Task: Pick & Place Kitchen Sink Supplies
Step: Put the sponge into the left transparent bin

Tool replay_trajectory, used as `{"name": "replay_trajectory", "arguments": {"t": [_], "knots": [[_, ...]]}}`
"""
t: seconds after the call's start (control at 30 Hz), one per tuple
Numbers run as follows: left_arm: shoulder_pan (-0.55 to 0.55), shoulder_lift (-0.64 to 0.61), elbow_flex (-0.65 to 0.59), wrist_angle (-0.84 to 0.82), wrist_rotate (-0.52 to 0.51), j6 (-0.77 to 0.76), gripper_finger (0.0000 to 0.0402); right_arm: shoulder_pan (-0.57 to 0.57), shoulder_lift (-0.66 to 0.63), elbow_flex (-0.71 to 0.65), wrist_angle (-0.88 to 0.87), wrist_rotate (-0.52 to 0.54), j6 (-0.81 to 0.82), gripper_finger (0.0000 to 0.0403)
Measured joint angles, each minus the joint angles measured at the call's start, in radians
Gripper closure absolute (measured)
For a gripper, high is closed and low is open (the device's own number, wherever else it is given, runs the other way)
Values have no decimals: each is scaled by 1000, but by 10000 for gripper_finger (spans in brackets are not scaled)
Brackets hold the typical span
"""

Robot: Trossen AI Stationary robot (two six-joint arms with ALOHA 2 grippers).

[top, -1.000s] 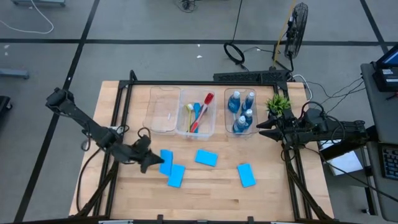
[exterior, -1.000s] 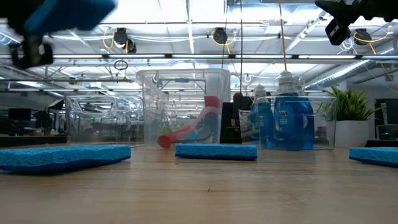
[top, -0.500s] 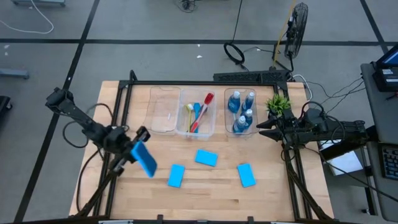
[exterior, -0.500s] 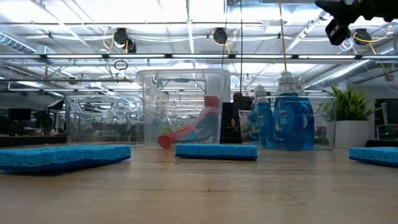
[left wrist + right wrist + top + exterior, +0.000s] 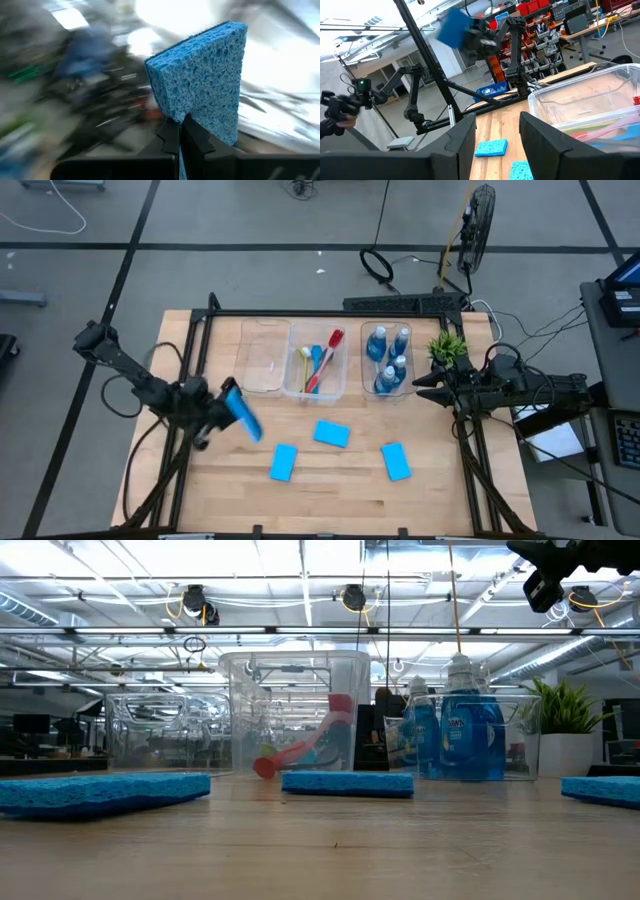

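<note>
Legibly, "Dawn" bottle label.

Wooden table with three sponges, three bins and a plant.

Three clear bins stand in a row near the far edge: an empty bin, a brush bin and a bottle bin. The potted plant sits toward the far right corner. Nearer the middle lie the left sponge, middle sponge and right sponge, well apart.
</note>
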Motion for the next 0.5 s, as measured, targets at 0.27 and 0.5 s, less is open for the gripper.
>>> {"name": "replay_trajectory", "arguments": {"t": [0.27,0.5], "knots": [[24,-20,0,-301,-540,-316,401,0,0,0,0,0,0,264],[131,-116,0,-322,-631,-246,401,0,0,0,0,0,0,264]]}}
